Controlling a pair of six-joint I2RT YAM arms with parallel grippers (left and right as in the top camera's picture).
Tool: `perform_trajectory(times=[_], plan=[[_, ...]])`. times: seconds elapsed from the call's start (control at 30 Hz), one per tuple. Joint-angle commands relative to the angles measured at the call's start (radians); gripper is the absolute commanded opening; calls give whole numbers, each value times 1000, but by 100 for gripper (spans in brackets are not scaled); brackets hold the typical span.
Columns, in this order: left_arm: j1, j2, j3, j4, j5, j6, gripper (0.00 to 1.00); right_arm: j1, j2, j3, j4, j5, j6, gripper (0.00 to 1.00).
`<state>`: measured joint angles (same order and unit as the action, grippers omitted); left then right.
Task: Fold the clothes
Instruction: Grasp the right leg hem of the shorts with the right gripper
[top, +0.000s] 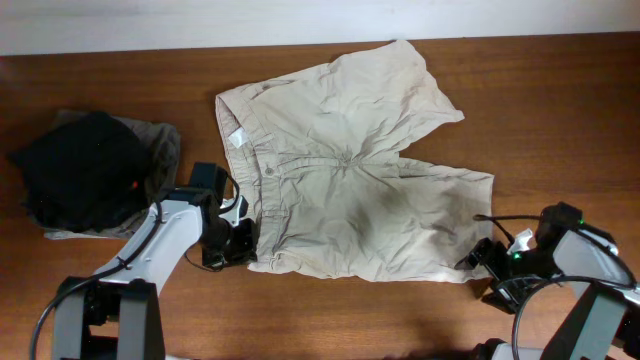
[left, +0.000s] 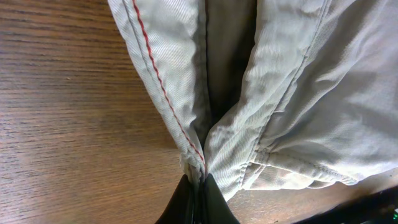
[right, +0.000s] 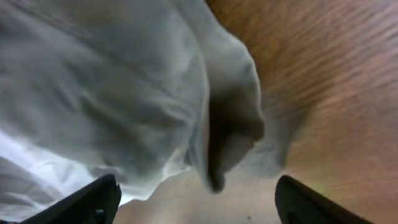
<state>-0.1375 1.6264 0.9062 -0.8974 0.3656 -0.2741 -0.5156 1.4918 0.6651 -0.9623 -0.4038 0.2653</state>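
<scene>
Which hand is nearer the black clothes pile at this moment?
Left. The left hand pinches the waistband of the shorts near the black pile; the right hand sits open at the leg hem, across the shorts from it.

Left hand (top: 240, 243) low, fingers (left: 214, 210) pinched together, right hand (right: 196, 190) low, fingers spread apart

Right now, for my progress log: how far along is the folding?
Done: nothing on the beige shorts, which lie spread flat; a dark clothes pile sits beside them, bunched. In hand: the left end effector is shut on the waistband corner, the right end effector open at a leg hem. Left: every fold.
</scene>
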Motion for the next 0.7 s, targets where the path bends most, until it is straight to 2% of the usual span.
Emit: perform_trajectory(times=[0.0, 0.17, 0.33, 0.53, 0.57, 0.67], plan=[[-2, -21, 21, 7, 0, -2, 1, -2, 3, -35, 50, -23, 1, 77], [-2, -21, 21, 7, 0, -2, 1, -2, 3, -36, 123, -23, 2, 58], [-2, -21, 21, 6, 0, -2, 1, -2, 3, -36, 141, -18, 2, 44], [-2, -21, 21, 7, 0, -2, 1, -2, 2, -36, 141, -3, 2, 15], [-2, -21, 21, 7, 0, -2, 1, -2, 2, -36, 140, -4, 2, 6], [-2, -21, 21, 6, 0, -2, 1, -2, 2, -34, 132, -4, 1, 4]])
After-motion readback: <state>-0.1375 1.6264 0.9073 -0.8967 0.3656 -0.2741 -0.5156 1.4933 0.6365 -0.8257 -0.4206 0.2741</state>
